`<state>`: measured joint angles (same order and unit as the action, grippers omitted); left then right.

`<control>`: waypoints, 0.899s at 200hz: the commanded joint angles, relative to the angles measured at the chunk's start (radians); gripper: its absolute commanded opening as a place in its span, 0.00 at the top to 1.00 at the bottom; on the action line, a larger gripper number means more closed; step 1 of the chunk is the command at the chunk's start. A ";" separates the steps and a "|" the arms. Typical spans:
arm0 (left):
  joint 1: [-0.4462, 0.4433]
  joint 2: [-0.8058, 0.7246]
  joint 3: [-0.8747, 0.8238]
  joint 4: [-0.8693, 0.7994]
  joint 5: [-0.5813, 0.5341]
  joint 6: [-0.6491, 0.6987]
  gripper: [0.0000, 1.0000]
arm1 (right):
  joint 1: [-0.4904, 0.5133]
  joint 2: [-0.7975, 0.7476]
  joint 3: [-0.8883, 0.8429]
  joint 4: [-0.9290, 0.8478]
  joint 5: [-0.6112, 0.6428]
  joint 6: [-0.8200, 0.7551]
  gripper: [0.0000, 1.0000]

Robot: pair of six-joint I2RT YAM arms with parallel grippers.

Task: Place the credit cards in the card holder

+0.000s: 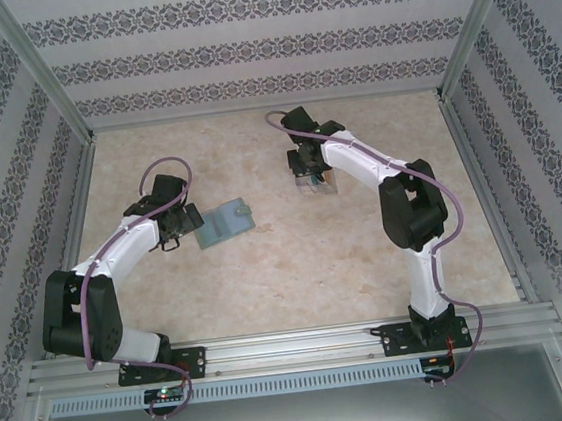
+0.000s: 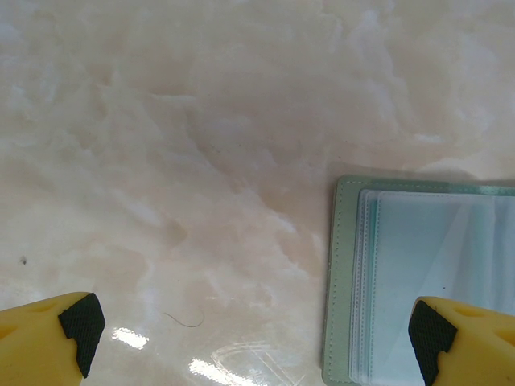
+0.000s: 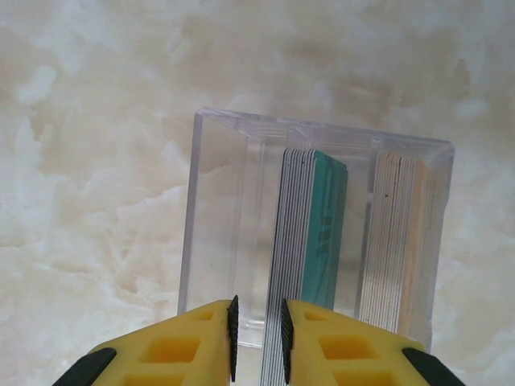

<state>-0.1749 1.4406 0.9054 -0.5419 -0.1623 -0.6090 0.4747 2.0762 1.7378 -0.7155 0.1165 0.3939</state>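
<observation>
The card holder lies opened flat on the marble table, its grey-green edge and clear inner sleeves facing up. My left gripper hovers at its left edge, open wide, with one fingertip above the sleeves and nothing held. The credit cards stand on edge in a clear box: a grey-edged stack with a teal card, and a pale orange stack. My right gripper stands over the box, jaws a narrow gap apart, the first card edges by its right pad.
Patterned walls and metal frame rails enclose the table on three sides. Bare marble lies between the card holder and the clear box, and in front of both. A stray hair lies on the surface under the left gripper.
</observation>
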 commanded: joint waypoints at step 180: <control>0.006 -0.019 -0.009 -0.003 -0.026 0.013 0.01 | -0.041 0.005 -0.060 0.063 -0.108 0.101 0.65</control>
<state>-0.1749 1.4406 0.8986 -0.5419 -0.1631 -0.6086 0.4282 2.0583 1.6779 -0.6594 0.0532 0.4767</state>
